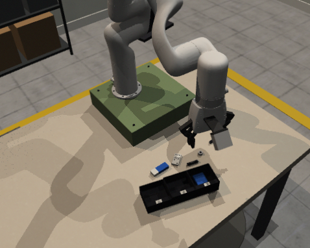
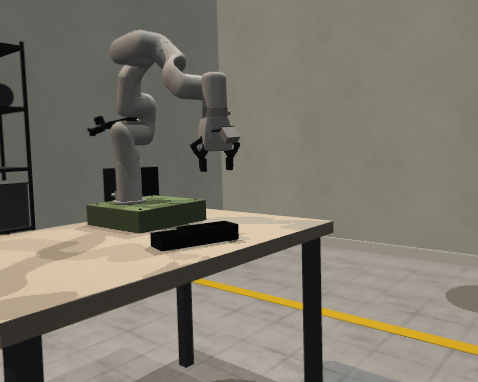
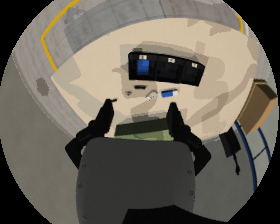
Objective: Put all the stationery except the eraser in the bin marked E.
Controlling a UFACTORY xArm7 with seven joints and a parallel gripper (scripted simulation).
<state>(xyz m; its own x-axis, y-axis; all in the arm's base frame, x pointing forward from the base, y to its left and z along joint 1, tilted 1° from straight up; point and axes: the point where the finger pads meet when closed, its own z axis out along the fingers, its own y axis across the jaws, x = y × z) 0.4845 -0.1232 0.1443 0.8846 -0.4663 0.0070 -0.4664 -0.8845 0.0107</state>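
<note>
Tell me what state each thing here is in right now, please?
Hand: open, holding nothing, high above the table.
Bin row: upright on the table.
Blue block: inside the right-end compartment.
Eraser: flat on the table.
Domino-like tile: flat, beside the eraser.
Small black piece: on the table.

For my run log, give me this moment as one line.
gripper: open, empty, high above table | bin row: blue item in one end compartment | eraser, domino, small black item: on table
</note>
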